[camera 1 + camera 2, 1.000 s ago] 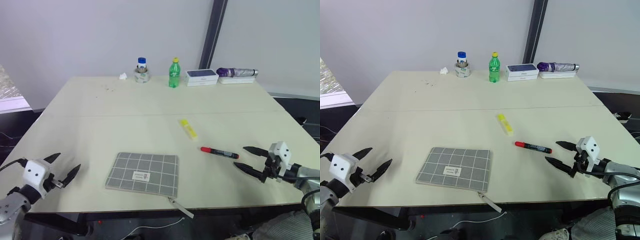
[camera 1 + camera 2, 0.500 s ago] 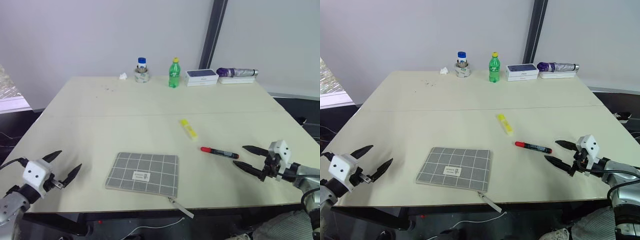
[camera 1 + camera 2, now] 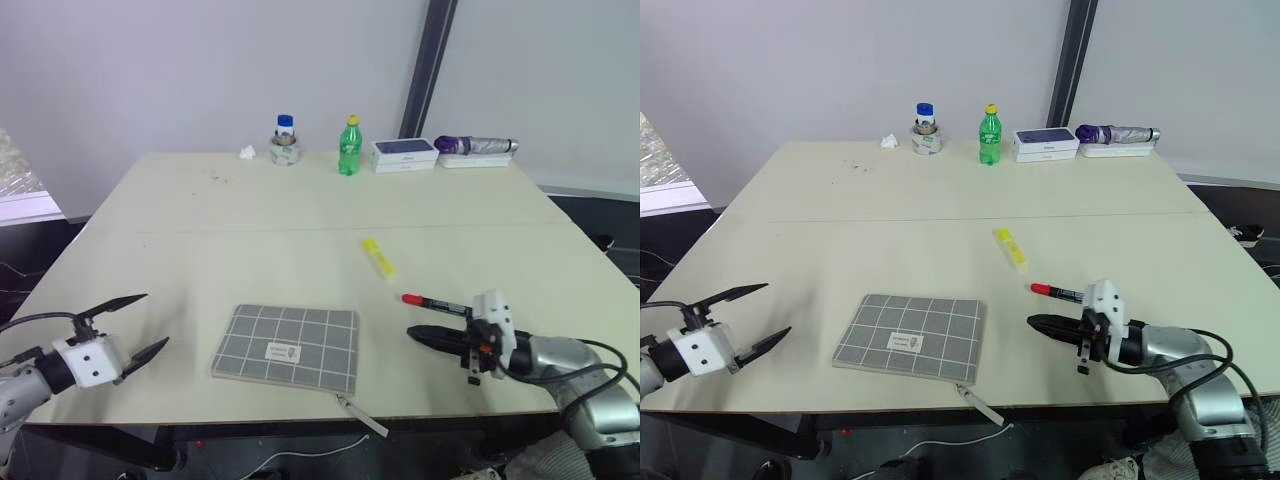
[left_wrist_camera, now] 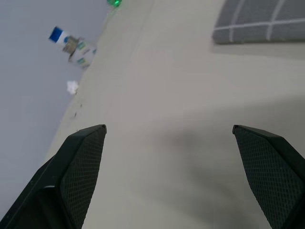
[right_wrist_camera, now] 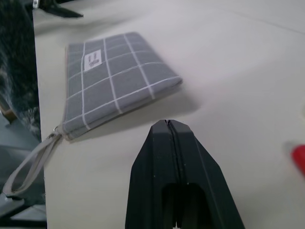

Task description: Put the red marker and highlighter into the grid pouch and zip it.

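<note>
The grid pouch (image 3: pixel 287 347) lies flat near the counter's (image 3: pixel 250 230) front edge; the red marker (image 3: pixel 436 302) lies to its right, the highlighter (image 3: pixel 377 257) just beyond; the right gripper (image 3: pixel 418 333), fingers pressed together and empty, sits beside the marker, pointing at the pouch; the left gripper (image 3: pixel 142 325) hovers spread wide, left of the pouch.
</note>
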`<state>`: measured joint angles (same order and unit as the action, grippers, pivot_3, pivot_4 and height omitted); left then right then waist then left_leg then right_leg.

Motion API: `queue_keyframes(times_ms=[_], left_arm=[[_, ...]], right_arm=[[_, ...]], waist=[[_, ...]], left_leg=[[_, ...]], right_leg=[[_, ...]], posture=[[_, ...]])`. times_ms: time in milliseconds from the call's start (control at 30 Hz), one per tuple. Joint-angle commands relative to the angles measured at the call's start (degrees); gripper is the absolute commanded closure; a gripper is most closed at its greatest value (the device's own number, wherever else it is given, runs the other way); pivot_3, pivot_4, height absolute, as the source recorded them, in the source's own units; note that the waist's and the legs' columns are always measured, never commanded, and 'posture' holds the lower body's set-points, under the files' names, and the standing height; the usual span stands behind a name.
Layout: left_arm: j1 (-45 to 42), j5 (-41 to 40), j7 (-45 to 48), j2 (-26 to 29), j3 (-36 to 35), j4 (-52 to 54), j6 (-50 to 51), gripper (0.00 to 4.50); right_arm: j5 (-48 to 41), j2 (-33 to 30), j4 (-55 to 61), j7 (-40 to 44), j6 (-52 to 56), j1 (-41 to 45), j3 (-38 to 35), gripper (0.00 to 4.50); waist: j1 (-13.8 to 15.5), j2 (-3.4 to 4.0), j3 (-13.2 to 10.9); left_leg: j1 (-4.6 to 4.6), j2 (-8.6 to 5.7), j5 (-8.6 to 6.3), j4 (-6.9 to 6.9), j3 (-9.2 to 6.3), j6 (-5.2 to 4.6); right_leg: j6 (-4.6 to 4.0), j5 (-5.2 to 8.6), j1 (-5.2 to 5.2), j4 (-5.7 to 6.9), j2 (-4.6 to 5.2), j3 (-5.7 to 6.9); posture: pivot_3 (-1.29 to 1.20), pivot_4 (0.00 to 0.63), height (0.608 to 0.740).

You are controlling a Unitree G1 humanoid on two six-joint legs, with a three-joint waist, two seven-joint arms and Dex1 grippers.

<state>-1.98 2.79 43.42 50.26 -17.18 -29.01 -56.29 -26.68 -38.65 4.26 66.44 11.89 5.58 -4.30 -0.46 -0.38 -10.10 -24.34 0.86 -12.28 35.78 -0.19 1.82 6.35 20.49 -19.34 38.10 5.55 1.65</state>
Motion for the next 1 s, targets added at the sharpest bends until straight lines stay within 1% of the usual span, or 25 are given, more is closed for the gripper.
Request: queue_keyframes(times_ms=[33,200,433,600,800,1000], left_arm=[[-3.36,6.09,-2.74,3.13,3.02,-4.97,-9.5,0.0],[-10.22,14.04,-7.36,4.67,8.39,-11.82,-18.56,0.0],[-15.96,19.08,-11.8,4.23,15.34,-17.06,-24.05,0.0],[-17.83,23.72,-14.41,3.32,19.88,-18.04,-26.56,0.0],[-20.47,28.84,-19.21,2.58,22.37,-18.83,-27.38,0.0],[-22.43,31.77,-22.7,1.61,25.34,-18.58,-27.99,0.0]], right_arm=[[4.83,1.58,1.35,-3.74,-1.44,0.58,3.61,4.47],[10.03,4.66,0.6,-7.92,-3.1,2.63,8.04,4.47],[13.27,5.89,-0.38,-10.35,-3.99,3.81,10.7,4.47],[14.47,7.28,-1.27,-11.82,-2.01,6.9,11.96,4.47],[16.19,7.9,-2.9,-13.01,-0.91,10.06,13.47,4.47],[18.11,8.51,-5.51,-13.3,-1.53,12.02,14.87,4.47]], waist=[[-0.15,0.0,0.0],[-0.18,0.01,0.0],[-0.16,-0.01,0.0],[-0.18,0.0,-0.01],[0.05,0.0,0.0],[0.0,0.01,0.01]], left_leg=[[-0.01,0.0,0.0,0.0,0.01,0.0],[-0.02,-0.01,0.01,-0.02,0.05,0.01],[-0.04,-0.05,0.01,-0.01,0.11,0.01],[-0.03,-0.06,0.01,0.01,0.17,0.01],[-0.02,-0.11,0.02,0.05,0.21,0.02],[-0.03,-0.15,0.02,0.11,0.2,0.01]], right_leg=[[0.0,0.0,-0.02,0.0,-0.01,0.0],[0.01,0.0,-0.08,0.04,-0.07,0.0],[0.02,0.0,-0.08,0.06,-0.08,0.03],[0.02,0.0,-0.08,0.11,-0.1,0.02],[0.02,0.0,-0.04,0.11,-0.1,0.03],[0.02,0.0,-0.03,0.16,-0.1,0.04]], posture=[[0.0,0.15,0.74],[0.0,0.15,0.74],[0.0,0.15,0.74],[0.0,0.15,0.74],[0.0,0.15,0.74],[0.0,0.15,0.74]])
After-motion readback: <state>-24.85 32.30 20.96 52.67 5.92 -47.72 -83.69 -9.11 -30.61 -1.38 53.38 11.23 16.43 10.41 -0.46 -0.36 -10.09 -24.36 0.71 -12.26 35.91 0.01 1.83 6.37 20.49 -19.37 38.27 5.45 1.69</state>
